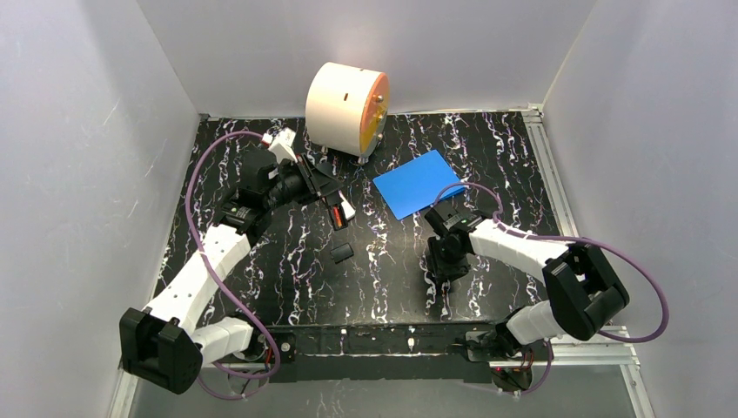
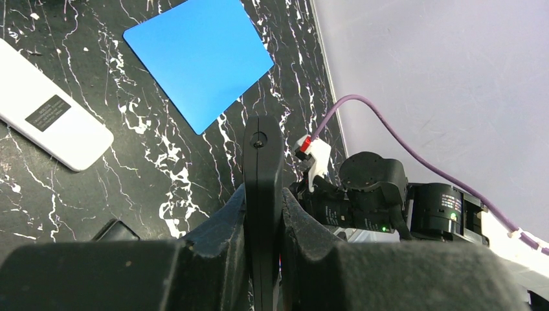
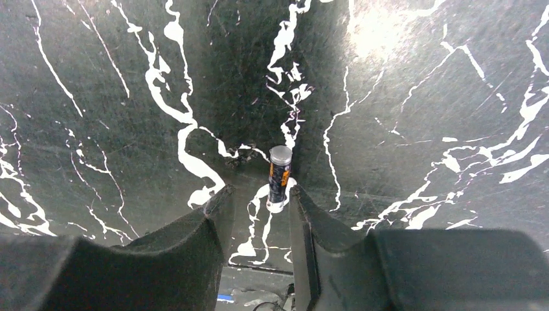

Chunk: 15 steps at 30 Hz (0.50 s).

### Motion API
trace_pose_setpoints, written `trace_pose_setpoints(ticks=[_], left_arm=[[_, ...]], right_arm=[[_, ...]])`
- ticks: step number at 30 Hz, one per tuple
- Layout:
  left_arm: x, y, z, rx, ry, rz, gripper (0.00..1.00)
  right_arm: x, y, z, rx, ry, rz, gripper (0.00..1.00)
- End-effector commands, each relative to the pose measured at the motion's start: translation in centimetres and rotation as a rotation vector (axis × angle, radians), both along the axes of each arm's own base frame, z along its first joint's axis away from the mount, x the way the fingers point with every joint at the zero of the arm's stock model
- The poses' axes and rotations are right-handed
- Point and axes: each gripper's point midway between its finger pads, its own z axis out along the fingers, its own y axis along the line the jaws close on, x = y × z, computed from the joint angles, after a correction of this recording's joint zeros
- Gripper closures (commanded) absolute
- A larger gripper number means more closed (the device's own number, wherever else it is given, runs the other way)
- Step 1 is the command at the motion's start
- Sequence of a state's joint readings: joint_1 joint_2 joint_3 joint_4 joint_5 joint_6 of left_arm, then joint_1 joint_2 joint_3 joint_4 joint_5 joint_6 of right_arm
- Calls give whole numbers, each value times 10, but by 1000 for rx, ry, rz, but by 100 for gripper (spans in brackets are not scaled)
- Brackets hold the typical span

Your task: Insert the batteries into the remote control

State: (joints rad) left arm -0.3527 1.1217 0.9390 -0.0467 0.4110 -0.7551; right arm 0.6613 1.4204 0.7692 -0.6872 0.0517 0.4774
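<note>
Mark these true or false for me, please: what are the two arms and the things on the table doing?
1. The left end effector is clamped on a black remote. True.
2. The right end effector has lifted a battery into the air. False: the battery rests on the table between its open fingers, unclamped.
3. A white remote lies on the table. True.
4. The blue sheet covers the white remote. False: they lie apart, side by side.
</note>
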Motion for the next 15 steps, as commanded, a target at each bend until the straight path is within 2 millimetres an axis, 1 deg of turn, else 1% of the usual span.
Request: trace_pose_setpoints(ticks=[1,3,9,12,15], left_arm=[[-5,1,10,-11,-35,-9,100],[-5,1,10,-13,-33,-9,100],[-5,1,13,-15,-39,-6,100],[-5,1,13,-16,-38,-6,100],[-4,0,12,-20,-33,-8,100]], right_arm=[[6,-8,-2,-33,-47,-1,56],[5,-10,-5,-43,-41,-5,57],[0,-15,-10,-68,-24,-33,68],[-1,-18,-11,-79,-24,-43,76],[1,-19,-12,-90,-30,-47,87]])
